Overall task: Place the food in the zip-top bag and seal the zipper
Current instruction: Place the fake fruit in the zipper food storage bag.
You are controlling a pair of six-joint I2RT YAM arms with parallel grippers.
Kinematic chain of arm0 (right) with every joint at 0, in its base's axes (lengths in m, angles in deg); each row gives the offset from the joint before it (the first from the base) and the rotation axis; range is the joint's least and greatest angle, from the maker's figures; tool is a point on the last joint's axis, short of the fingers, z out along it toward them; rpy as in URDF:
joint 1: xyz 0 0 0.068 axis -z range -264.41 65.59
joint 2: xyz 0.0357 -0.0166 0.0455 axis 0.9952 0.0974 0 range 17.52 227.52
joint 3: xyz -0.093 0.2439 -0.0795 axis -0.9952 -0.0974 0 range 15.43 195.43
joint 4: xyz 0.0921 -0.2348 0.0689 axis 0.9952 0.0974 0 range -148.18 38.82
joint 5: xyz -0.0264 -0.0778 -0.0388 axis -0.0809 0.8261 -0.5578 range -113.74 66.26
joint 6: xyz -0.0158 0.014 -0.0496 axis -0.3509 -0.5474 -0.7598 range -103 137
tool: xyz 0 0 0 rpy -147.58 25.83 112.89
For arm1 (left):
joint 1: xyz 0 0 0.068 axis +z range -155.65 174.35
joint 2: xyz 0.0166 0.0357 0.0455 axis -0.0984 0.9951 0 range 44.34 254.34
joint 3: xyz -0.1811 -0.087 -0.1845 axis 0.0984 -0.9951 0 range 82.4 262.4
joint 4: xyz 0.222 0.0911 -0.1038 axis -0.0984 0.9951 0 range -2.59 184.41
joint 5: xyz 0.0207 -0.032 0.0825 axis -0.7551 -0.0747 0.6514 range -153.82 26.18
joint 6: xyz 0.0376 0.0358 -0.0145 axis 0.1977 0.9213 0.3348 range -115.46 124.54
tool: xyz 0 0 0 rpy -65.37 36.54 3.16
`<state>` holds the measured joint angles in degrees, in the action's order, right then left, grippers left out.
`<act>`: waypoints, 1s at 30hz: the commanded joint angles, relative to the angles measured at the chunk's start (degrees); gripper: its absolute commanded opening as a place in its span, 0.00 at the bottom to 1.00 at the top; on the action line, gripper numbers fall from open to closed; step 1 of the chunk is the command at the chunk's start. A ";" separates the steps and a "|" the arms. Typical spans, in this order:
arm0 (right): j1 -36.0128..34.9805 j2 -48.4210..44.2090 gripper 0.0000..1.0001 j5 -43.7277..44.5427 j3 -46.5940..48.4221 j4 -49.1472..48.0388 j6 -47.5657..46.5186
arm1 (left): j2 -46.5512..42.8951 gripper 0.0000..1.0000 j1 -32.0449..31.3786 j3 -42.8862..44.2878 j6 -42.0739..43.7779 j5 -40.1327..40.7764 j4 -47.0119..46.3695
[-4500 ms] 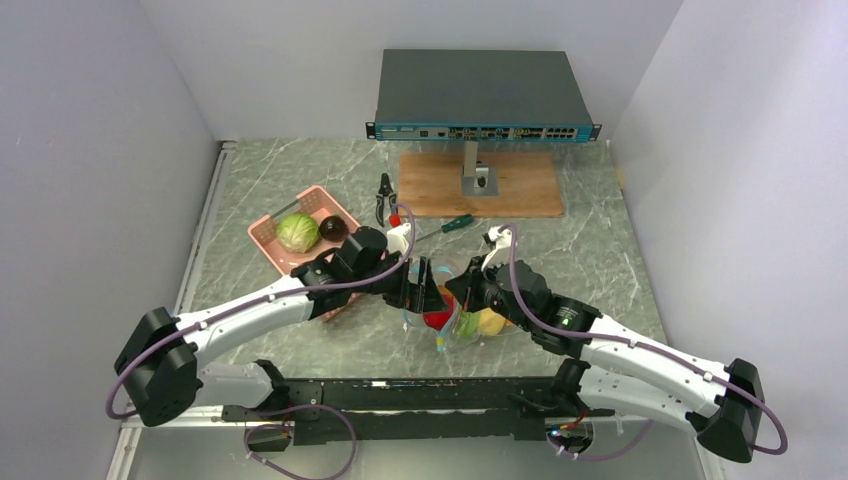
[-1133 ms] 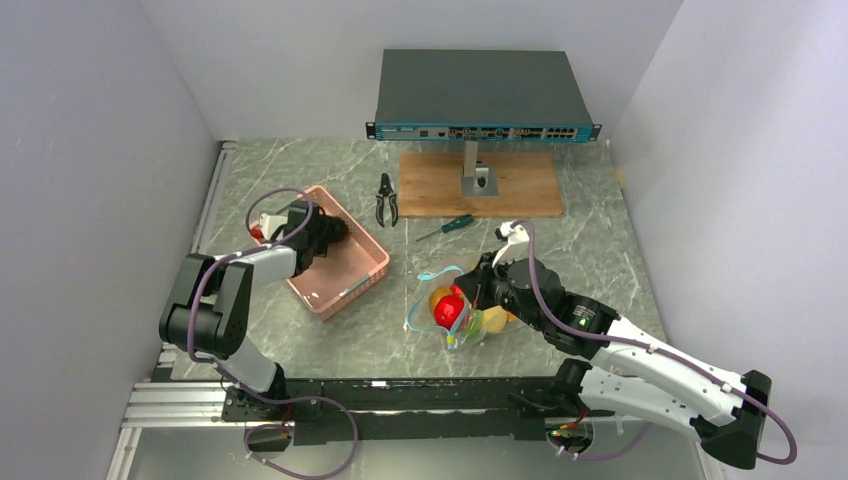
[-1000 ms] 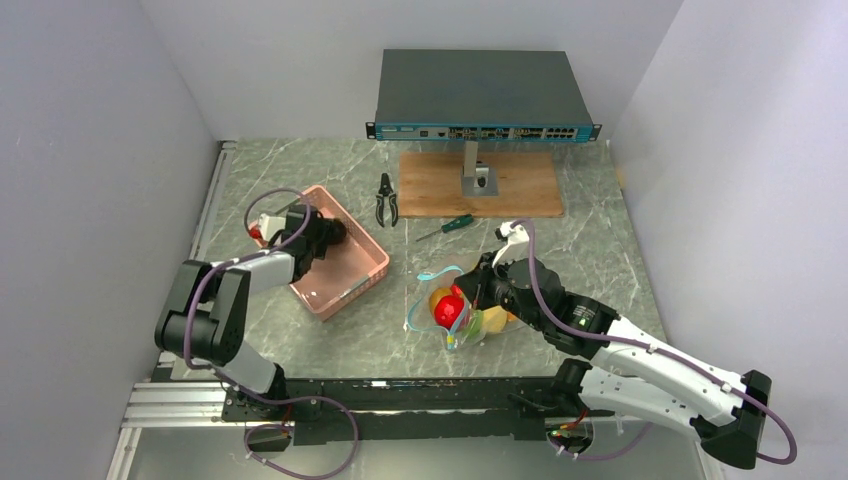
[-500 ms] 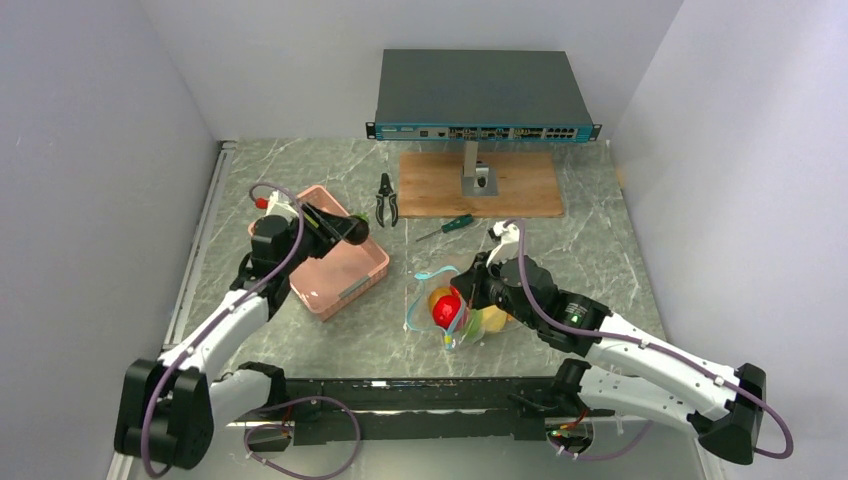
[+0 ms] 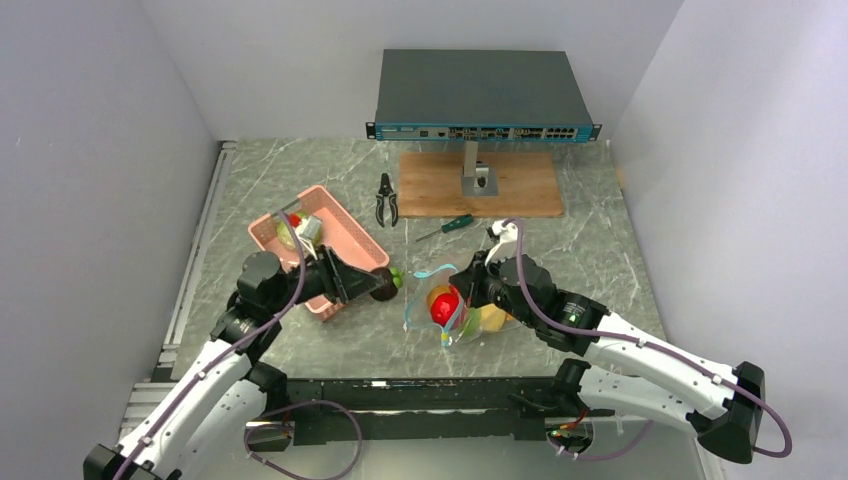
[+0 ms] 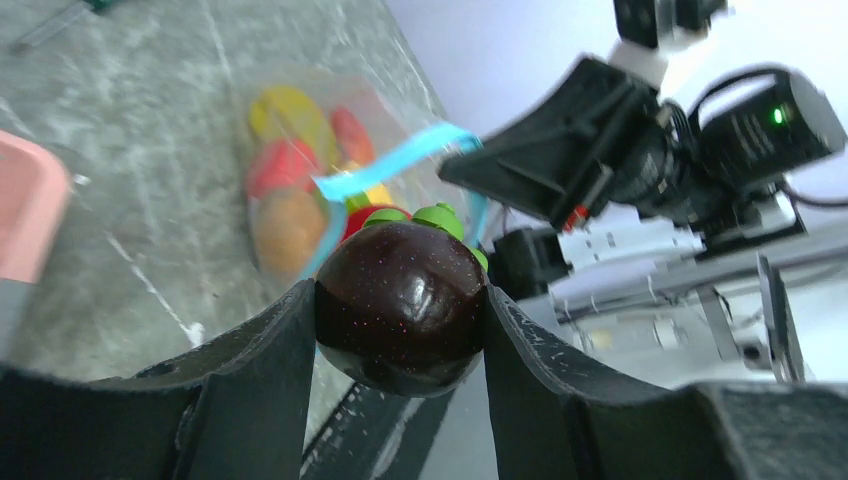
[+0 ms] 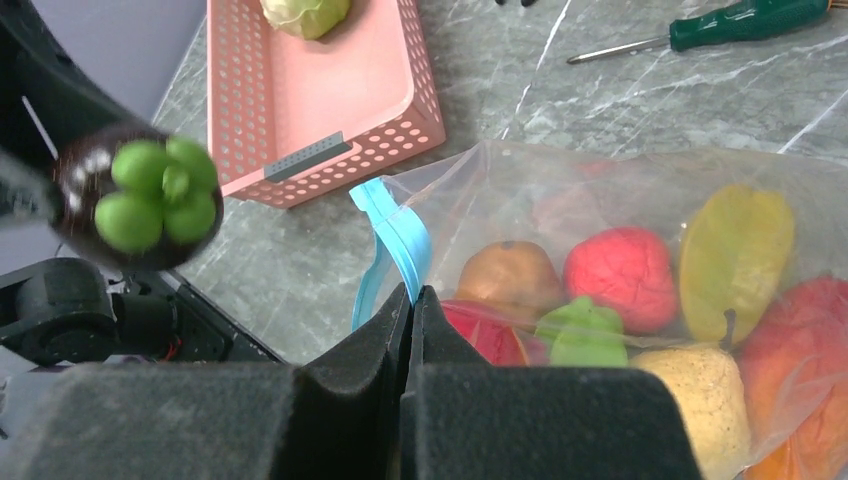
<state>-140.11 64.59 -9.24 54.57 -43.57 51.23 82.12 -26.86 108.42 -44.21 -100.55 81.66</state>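
Clear crinkly plastic zip-top bag (image 7: 640,190), holding several fruits (image 7: 615,272), lies under the right claw (image 7: 412,292), whose tips are pressed together on its mouth beside the teal-blue zipper strip (image 7: 397,238). Left claw (image 5: 373,285), nearby, pinches a dark purple round mangosteen (image 6: 400,300); best carried fully past the strip before letting go.

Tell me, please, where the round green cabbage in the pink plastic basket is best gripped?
Probably grip the round green cabbage across its middle, from straight above: it is a ball, and the pink plastic basket walls off its sides.
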 commanded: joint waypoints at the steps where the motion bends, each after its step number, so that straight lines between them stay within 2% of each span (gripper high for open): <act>1: -0.19 -0.41 0.00 0.41 1.92 -4.77 -0.40 | -0.98 0.40 -6.70 -0.84 -0.24 0.76 1.89; 6: -0.18 -0.18 0.00 0.30 2.13 -5.43 0.21 | 0.77 0.40 -14.73 -2.53 -1.29 7.17 -0.16; 12: -0.19 0.68 0.00 -2.55 1.87 -7.94 0.86 | 10.65 0.39 -19.83 -0.44 -2.86 9.72 -6.97; 17: -0.14 0.59 0.00 -6.59 0.86 -10.26 -0.09 | 20.99 0.37 -21.03 7.21 -0.33 9.73 -3.77; 25: -0.19 0.86 0.00 -8.87 0.41 -11.01 0.78 | 31.45 0.35 -24.02 14.92 -0.64 7.84 -6.89; 30: -0.15 0.11 0.00 -8.73 0.68 -10.68 1.47 | 31.98 0.32 -25.54 15.24 -0.21 14.94 -5.47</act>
<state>-140.02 65.86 -15.46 54.57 -48.84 51.32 114.36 -51.12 121.99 -45.69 -91.76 77.41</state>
